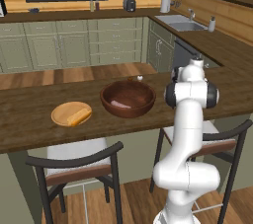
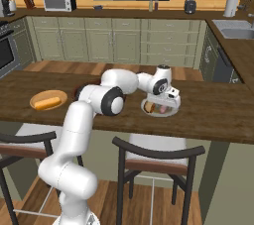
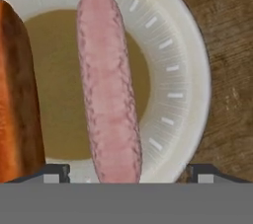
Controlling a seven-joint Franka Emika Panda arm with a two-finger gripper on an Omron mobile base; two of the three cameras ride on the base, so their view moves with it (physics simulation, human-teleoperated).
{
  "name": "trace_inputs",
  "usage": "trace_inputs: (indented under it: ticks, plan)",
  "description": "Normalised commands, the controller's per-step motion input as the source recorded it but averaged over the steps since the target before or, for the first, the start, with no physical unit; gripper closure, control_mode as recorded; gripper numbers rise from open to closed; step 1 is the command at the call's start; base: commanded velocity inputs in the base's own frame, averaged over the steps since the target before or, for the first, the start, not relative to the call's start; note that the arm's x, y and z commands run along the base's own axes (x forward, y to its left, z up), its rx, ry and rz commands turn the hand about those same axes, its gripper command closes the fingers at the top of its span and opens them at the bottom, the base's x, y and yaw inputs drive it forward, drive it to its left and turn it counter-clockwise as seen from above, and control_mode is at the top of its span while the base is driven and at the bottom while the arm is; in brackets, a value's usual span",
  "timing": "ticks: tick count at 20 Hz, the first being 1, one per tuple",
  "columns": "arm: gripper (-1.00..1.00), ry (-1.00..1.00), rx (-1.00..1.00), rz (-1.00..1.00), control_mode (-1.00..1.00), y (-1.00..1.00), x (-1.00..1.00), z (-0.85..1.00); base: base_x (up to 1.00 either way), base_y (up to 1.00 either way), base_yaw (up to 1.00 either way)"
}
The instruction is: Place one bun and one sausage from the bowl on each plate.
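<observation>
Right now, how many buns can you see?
2: one bun lies on the tan wooden plate; another lies beside the sausage on the white plate. The bowl may hide more.

Pretty tight over the pale plate (image 3: 190, 77): sausage (image 3: 108, 90) down the middle, bun (image 3: 17, 94) just beside it, about a sausage's width of brown centre between. More room on the rim past the sausage. Open counter (image 2: 218, 110) beyond that plate. Deep bowl (image 1: 128, 98) blocking the way toward the tan plate (image 1: 62, 114), itself half taken by another bun (image 1: 79, 116).
</observation>
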Motion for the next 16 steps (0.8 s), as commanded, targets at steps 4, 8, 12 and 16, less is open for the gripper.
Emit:
trace_inputs:
  ticks: [4, 8, 12, 16]
  plan:
    - [-1.0, -0.08, 0.0, 0.0, -1.0, 0.07, -0.63, 0.49, 0.0, 0.0, 0.0]
    - [-1.0, -0.1, -0.01, 0.0, -1.0, 0.71, -1.0, 0.44, 0.0, 0.0, 0.0]
    - [-1.0, -0.07, -0.03, 0.0, -1.0, 0.98, -0.77, 0.61, 0.0, 0.0, 0.0]
    - [-1.0, -0.06, -0.01, 0.0, -1.0, 0.99, -0.18, 0.52, 0.0, 0.0, 0.0]
